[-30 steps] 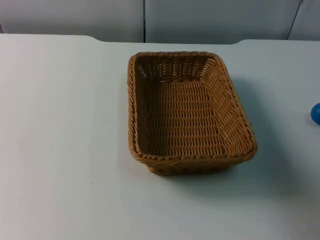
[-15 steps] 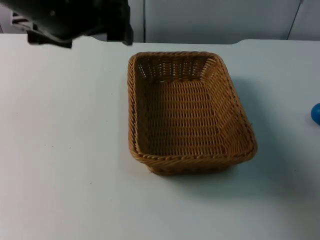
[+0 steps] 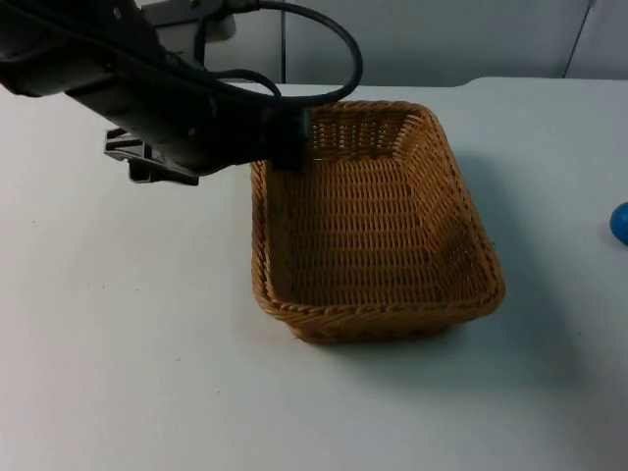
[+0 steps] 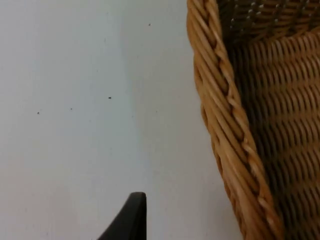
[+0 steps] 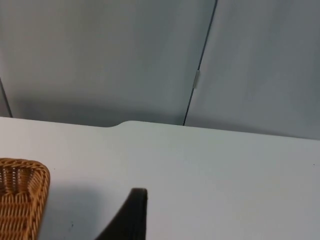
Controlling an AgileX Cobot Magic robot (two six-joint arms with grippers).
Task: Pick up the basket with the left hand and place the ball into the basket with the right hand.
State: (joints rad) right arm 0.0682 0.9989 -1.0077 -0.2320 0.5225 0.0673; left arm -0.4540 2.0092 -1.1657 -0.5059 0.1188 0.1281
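A brown wicker basket stands empty on the white table, slightly right of the middle. My left gripper hangs over the basket's far left corner, just above the rim. In the left wrist view the braided rim runs close beside the gripper, with bare table on its outer side. A blue ball lies at the table's right edge, well apart from the basket. My right gripper waits high over the table's right side; the right wrist view takes in one corner of the basket.
The grey partition wall closes the far side of the table. Bare white table spreads to the left of the basket and in front of it.
The left arm has come in from the upper left and moved down and right, from the table's far left edge to the basket's far left corner. Basket and ball have not moved.
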